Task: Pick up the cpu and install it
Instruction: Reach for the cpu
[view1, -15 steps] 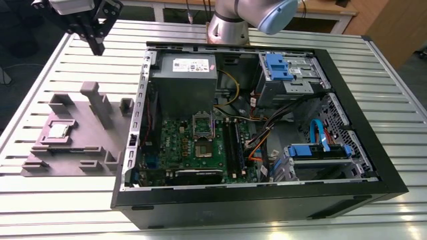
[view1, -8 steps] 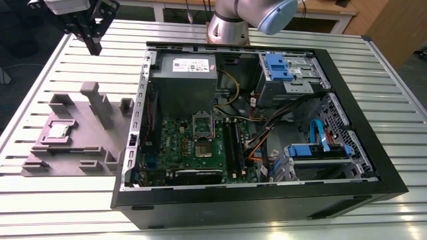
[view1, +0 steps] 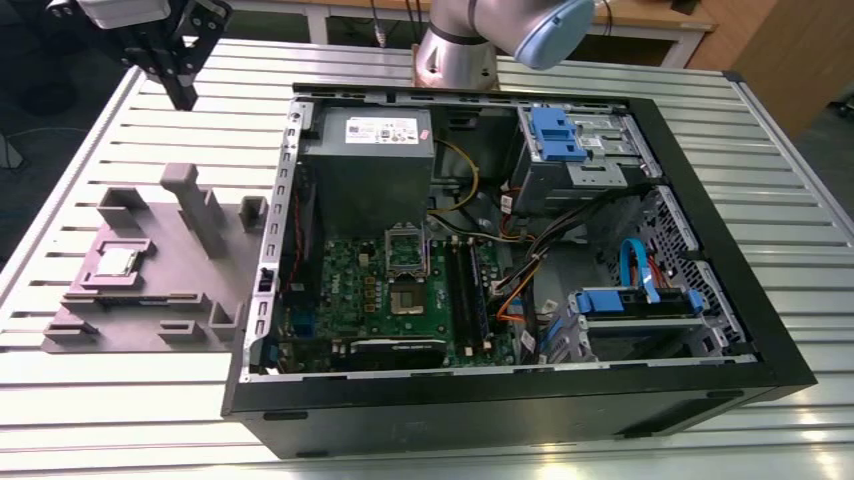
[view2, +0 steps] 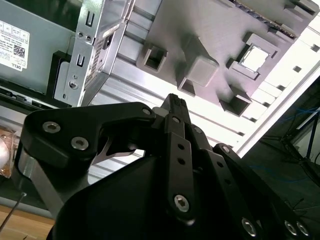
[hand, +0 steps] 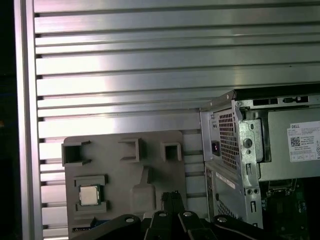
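Note:
The cpu (view1: 118, 262) is a small silvery square lying flat in a pocket of the grey plastic tray (view1: 160, 300), at the exterior view's left beside the open computer case. Both wrist views look down on the cpu (view2: 255, 57) (hand: 90, 195) in its pocket. My gripper (view1: 182, 98) hangs high over the slatted table's far left corner, well above and behind the tray. Its fingers (view2: 174, 105) (hand: 172, 197) are shut together with nothing between them. The green motherboard (view1: 360, 290) lies inside the case with its metal socket frame (view1: 406, 250) near the middle.
The black case (view1: 534, 400) lies on its side with raised walls, holding a grey power supply (view1: 367, 150), blue drive brackets (view1: 558, 135) and loose cables (view1: 561, 235). Tall raised blocks (view1: 187, 200) stand on the tray behind the cpu. The arm's base (view1: 454, 50) stands behind the case.

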